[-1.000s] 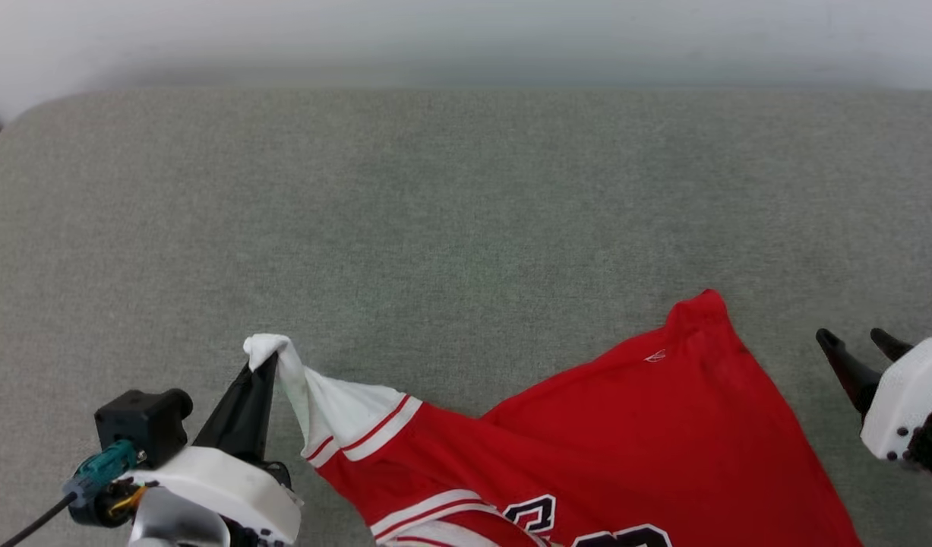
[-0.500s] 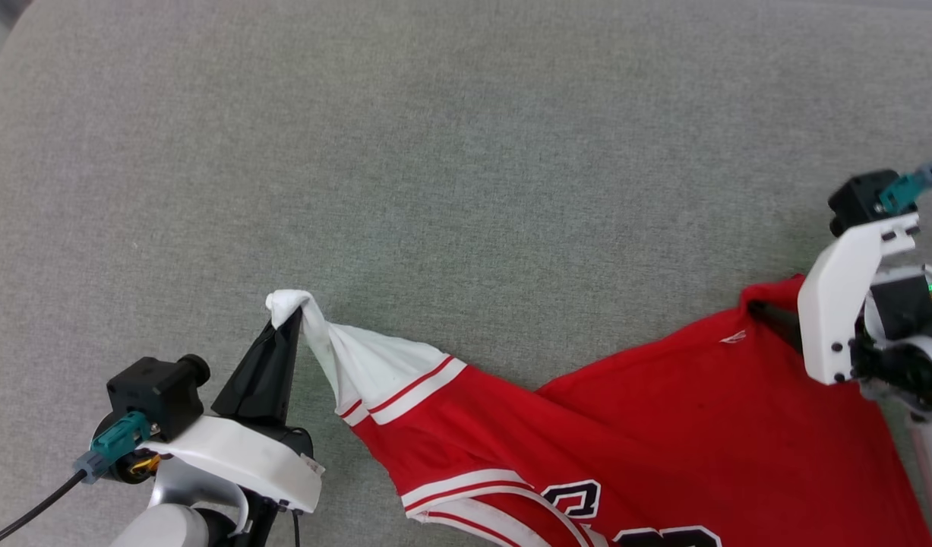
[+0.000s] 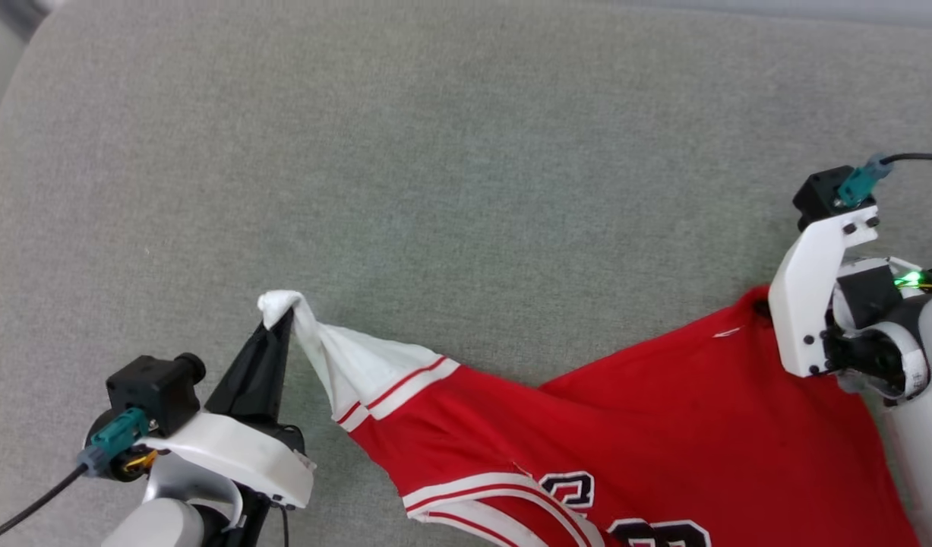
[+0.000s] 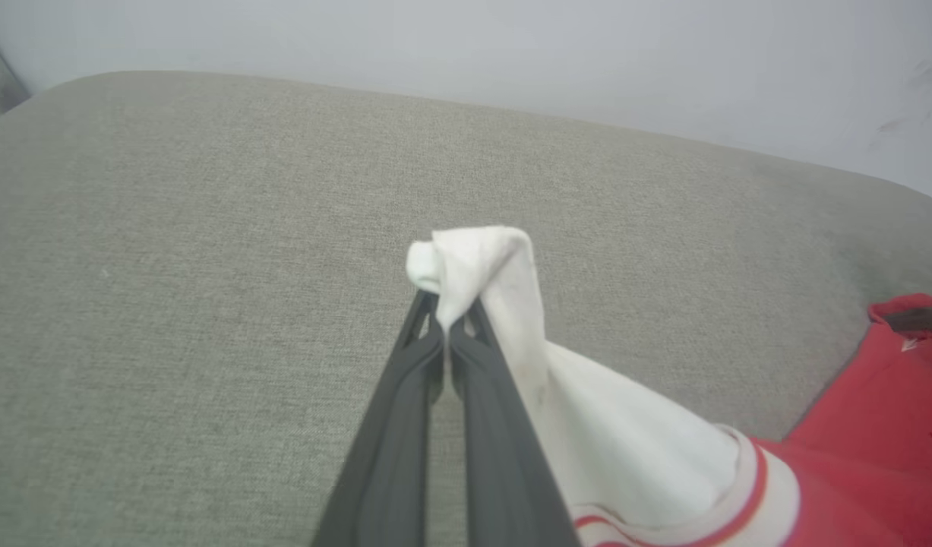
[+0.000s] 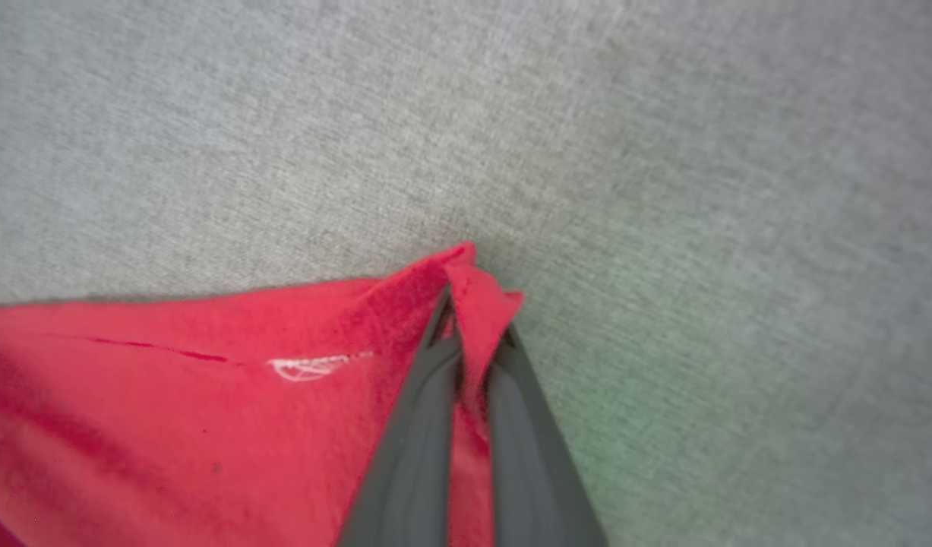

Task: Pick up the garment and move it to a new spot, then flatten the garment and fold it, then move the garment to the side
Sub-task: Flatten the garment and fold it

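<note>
Left gripper [image 4: 444, 313], its dark fingers clenched on the bunched tip of a white sleeve, and right gripper [image 5: 472, 327], nipping a red corner, hold the red jersey-style T-shirt with striped trim [image 3: 663, 425] spread between them across the grey woven cushion [image 3: 466, 190].

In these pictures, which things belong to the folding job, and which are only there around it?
Part of the job:
- jersey, red with white sleeves
- left claw, shut on a white sleeve tip
- right claw, shut on a red corner

Only around:
- grey padded surface under the jersey
- pale wall behind it
</note>
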